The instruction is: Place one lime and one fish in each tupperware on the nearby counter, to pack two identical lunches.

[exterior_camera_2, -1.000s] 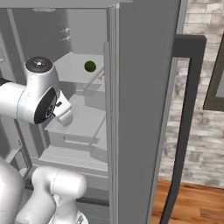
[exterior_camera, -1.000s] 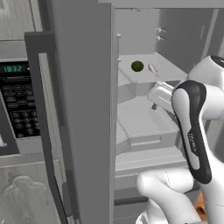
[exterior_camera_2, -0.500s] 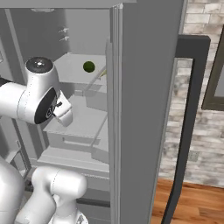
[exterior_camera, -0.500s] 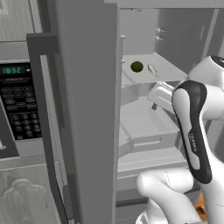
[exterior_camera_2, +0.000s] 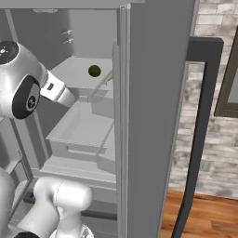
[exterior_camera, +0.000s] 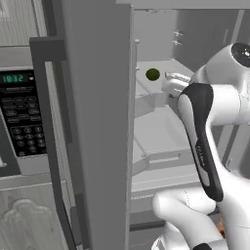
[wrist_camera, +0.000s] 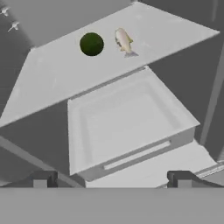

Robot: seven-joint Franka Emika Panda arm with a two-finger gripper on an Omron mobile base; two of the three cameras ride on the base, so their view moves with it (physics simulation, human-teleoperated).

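Left base view: inside the open fridge, the lime point(exterior_camera: 153, 74) sits on a grey shelf point(exterior_camera: 146, 85), beside a fish. Right base view: the same lime point(exterior_camera_2: 94, 70) rests above a drawer point(exterior_camera_2: 79, 135). Hand view: the hand point(wrist_camera: 112, 179), fingers spread wide and empty, faces the lime point(wrist_camera: 91, 44) with a fish point(wrist_camera: 124, 41) just beside it.

Open fridge point(exterior_camera_2: 153, 93), drawer point(wrist_camera: 127, 122), microwave point(exterior_camera: 19, 117)

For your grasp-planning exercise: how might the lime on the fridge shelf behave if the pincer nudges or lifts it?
The lime looks round and smooth, so a nudge would probably roll it along the flat shelf, perhaps toward the fish. It seems small, so probably light.
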